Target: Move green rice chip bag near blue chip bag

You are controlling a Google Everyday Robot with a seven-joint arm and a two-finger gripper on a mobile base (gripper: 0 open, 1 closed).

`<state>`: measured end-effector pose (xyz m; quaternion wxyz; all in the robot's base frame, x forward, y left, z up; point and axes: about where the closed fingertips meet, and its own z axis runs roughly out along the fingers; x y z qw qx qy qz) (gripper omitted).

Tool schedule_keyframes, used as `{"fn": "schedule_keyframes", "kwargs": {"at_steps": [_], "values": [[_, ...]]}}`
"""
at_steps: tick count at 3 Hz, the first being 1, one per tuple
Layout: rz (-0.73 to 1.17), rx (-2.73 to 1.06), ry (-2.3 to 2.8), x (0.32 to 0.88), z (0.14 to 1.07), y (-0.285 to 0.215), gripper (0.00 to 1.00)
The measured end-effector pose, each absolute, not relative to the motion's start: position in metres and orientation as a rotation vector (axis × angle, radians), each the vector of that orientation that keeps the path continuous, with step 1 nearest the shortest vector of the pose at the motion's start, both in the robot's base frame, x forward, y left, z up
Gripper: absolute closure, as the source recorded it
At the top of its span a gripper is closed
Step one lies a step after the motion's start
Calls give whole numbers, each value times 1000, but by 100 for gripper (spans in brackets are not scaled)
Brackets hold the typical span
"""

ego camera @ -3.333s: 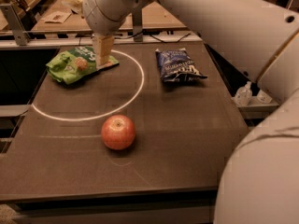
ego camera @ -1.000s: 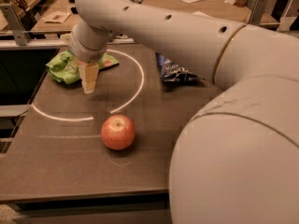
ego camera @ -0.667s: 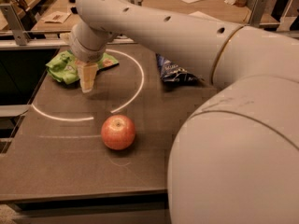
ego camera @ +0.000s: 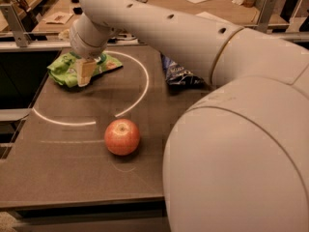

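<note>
The green rice chip bag (ego camera: 63,69) lies flat at the table's far left, lime green and crumpled. My gripper (ego camera: 86,72) hangs from the big white arm and sits over the bag's right half, touching or just above it. The blue chip bag (ego camera: 179,74) lies at the far right of the table, to the right of the green bag. My arm hides part of it. The two bags are well apart.
A red apple (ego camera: 122,137) stands in the middle of the dark table (ego camera: 72,178), in front of a white arc (ego camera: 143,88) painted on it. My arm's large white body fills the right side. A metal rail (ego camera: 29,33) and other tables stand behind.
My gripper has moved a little left and back, from beside the green bag's front edge to over the bag. The bags and apple have not moved.
</note>
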<state>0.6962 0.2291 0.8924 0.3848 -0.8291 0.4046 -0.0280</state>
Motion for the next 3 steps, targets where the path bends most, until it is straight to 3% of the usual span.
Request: {"fn": "schedule_keyframes", "kwargs": {"at_steps": [3], "values": [[-163, -2067, 888, 716, 949, 232, 87]]}}
